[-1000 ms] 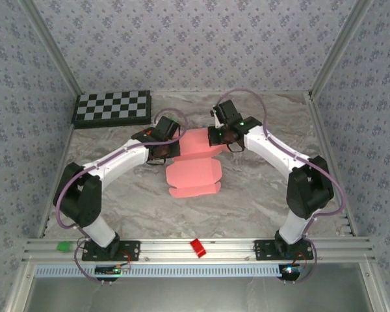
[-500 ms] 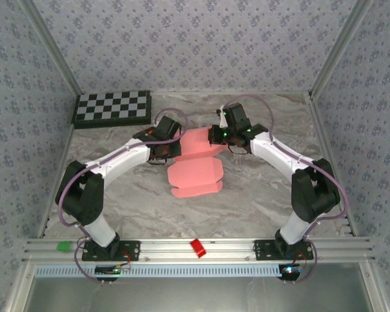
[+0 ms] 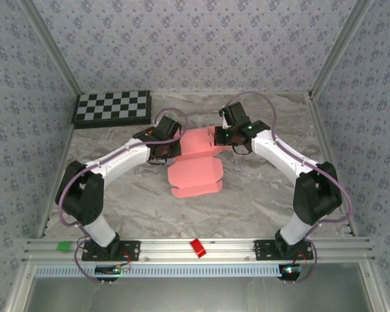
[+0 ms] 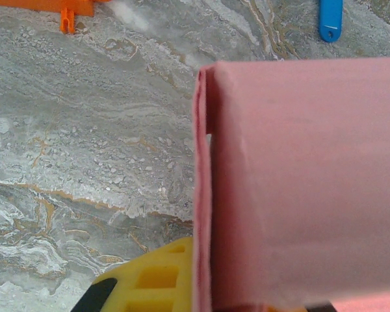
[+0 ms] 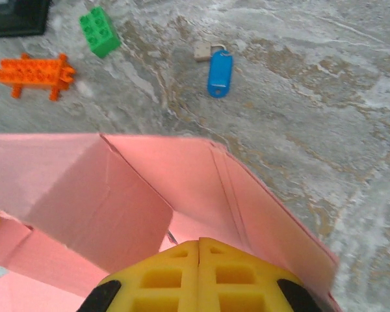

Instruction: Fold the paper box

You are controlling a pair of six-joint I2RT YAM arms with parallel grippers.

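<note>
The paper box (image 3: 195, 177) lies mid-table between the arms, partly formed; far walls stand and meet at a corner, while the near panel and rounded flaps lie flat, so I judge it under half done. The right gripper (image 5: 198, 263) sits inside the far wall, pads pressed together; the left gripper (image 3: 171, 148) shows one pad (image 4: 143, 283) against a raised wall, its partner hidden, grip undeterminable.

Walls (image 3: 195, 45): pale lilac-grey wallpaper, small floral repeat, on far, left and right sides. Tabletop (image 3: 247, 201): grey-beige marble pattern (evenly lit, soft shadows). Aluminium rail (image 3: 195, 247) along near edge. Checkerboard (image 3: 112, 108), black-and-white, far left corner.
</note>
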